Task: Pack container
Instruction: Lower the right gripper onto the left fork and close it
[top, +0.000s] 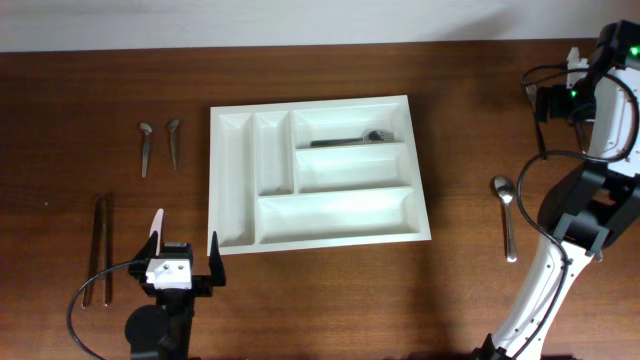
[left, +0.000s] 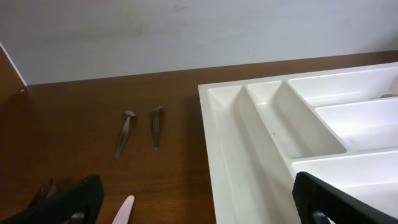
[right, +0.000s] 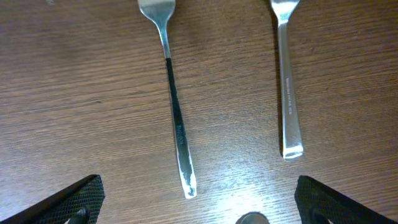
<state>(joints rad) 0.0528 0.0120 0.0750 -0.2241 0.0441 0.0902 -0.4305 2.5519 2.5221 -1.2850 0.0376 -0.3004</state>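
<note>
Left pincer (top: 184, 247) is standing wide open over the near edge of the counter (top: 60, 100), gripping nothing. Its finger nearer the tray (top: 330, 212) is sitting just beside the tray's near left corner; contact cannot be determined. The left wrist view is showing both fingers (left: 81, 198) at the bottom corners of the frame, with counter and the tray wall between them. A pale strip (top: 156, 226) is lying on the counter beyond the other finger.

Right pincer (right: 198, 186) is also gaping wide and carrying nothing. It is hanging over the far right of the counter, well apart from the tray, with two forks lying beneath it. The slim fork (right: 175, 118) and the broad fork (right: 287, 87) are lying nearly parallel, apart from each other, tines pointing toward the top of the right wrist view. The slim fork's handle end is lying between the open fingers.

The tray is lying flat in the middle of the counter, long side running left to right. One spoon (top: 345, 140) is resting in the far long compartment, bowl toward the right.

Left of the tray, a pair of short metal pieces (top: 145, 148) is lying side by side, apart; their kind cannot be determined. Nearer the left pincer, two long thin utensils (top: 100, 250) are lying close together. A second spoon (top: 507, 215) is lying right of the tray, beside the right arm (top: 610, 110), bowl toward the far side.
</note>
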